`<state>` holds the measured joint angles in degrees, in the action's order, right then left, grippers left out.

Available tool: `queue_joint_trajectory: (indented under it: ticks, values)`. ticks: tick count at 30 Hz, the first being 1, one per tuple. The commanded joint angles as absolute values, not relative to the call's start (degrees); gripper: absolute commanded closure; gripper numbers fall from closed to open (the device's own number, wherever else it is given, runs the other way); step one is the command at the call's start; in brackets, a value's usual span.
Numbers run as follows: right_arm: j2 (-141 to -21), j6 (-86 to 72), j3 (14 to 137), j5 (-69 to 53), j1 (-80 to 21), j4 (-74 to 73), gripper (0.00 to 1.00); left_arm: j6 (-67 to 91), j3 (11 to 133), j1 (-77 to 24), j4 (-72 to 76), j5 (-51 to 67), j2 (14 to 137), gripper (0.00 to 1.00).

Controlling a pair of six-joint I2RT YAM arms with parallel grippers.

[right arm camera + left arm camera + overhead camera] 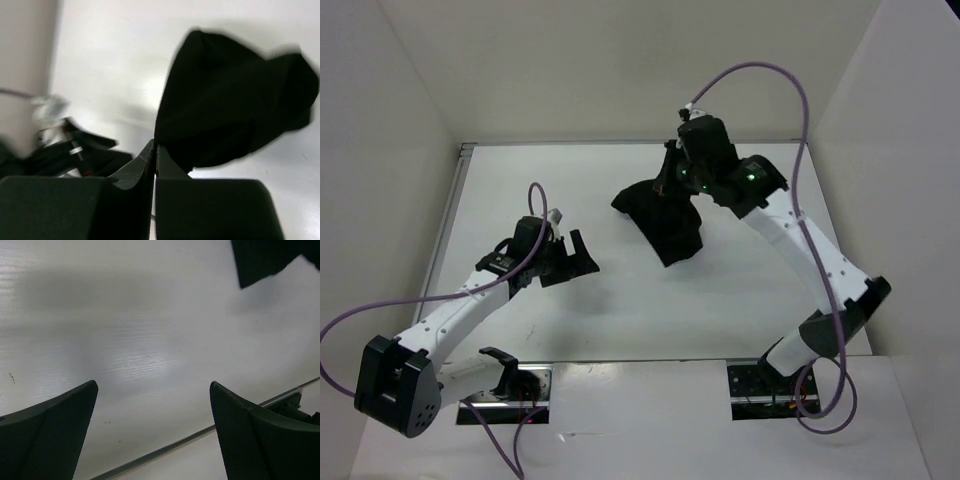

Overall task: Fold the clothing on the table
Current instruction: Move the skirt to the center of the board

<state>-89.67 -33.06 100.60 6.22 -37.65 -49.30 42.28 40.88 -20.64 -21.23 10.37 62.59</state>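
Note:
The black clothing [665,220] is bunched and partly lifted at the middle back of the white table [740,300], draping down toward the table's centre. My right gripper [669,172] is at the garment's far upper edge. In the right wrist view its jaws [156,146] are pressed together on a fold of the clothing [235,105], which hangs out past the fingertips. My left gripper [582,255] hovers left of the garment, apart from it. Its fingers [60,430] stand wide open over bare table [125,315], and only a corner of the clothing [265,260] shows at top right.
White walls enclose the table on three sides, with a thin metal edge strip [450,220] on the left and one along the near edge [165,450]. Purple cables [790,90] loop above both arms. The left arm [75,150] shows blurred in the right wrist view.

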Motion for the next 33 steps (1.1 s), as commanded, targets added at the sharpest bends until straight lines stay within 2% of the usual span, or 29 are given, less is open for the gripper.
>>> queue_joint_trajectory:
  ticks: [1,7,10,12,13,14,16,17,19,21,26,28,30,31,33]
  values:
    - [-86.05,-29.88,109.06,5.10,-39.46,-57.74,1.00,42.45,41.92,-20.57,-19.07,11.69,64.16,0.01]
    - [-80.78,-32.16,113.38,11.06,-40.08,-57.75,1.00,42.45,42.63,-20.57,-18.02,12.30,66.09,0.01]
    - [-80.77,-32.17,110.14,13.18,-36.84,-56.34,1.00,42.45,43.15,-20.57,-18.02,12.30,66.71,0.01]
    - [-82.95,-32.17,106.64,11.36,-30.89,-55.73,1.00,41.92,43.15,-20.57,-18.02,12.83,67.32,0.01]
    - [-83.66,-32.17,105.22,10.73,-28.67,-55.72,0.95,41.92,43.68,-20.57,-18.02,12.83,67.32,0.01]
    - [-84.19,-32.17,103.38,10.72,-26.74,-54.50,0.85,41.92,43.68,-20.57,-18.02,12.83,67.32,0.01]
    - [-85.42,-31.38,96.79,10.72,-21.57,-51.35,0.51,41.92,43.68,-20.57,-18.71,12.83,67.32,0.01]
    - [-85.43,-31.38,93.55,10.72,-20.05,-51.33,0.45,41.92,43.68,-20.57,-18.72,12.22,66.72,0.01]
    - [-86.22,-31.38,92.12,12.65,-17.76,-50.80,0.39,41.92,43.07,-20.57,-19.25,11.52,65.23,0.01]
    - [-86.22,-30.77,92.11,14.94,-17.75,-51.50,0.38,41.92,42.46,-20.57,-19.86,10.90,64.17,0.01]
    - [-82.62,-29.53,89.83,10.03,-17.75,-53.25,0.37,41.92,40.44,-20.57,-19.25,12.82,62.84,0.01]
    - [-80.95,-29.53,88.34,8.27,-17.75,-53.88,0.37,41.92,39.65,-20.57,-17.59,14.85,62.32,0.11]
    - [-79.20,-29.53,85.00,7.04,-17.75,-55.45,0.37,41.92,38.77,-20.57,-16.44,16.52,61.62,0.26]
    - [-78.67,-29.53,83.60,6.34,-17.75,-55.46,0.37,41.92,37.89,-21.44,-16.44,16.52,60.92,0.44]
    - [-77.97,-29.53,79.03,6.94,-17.75,-56.07,0.37,41.92,37.10,-22.50,-15.91,17.22,60.91,0.47]
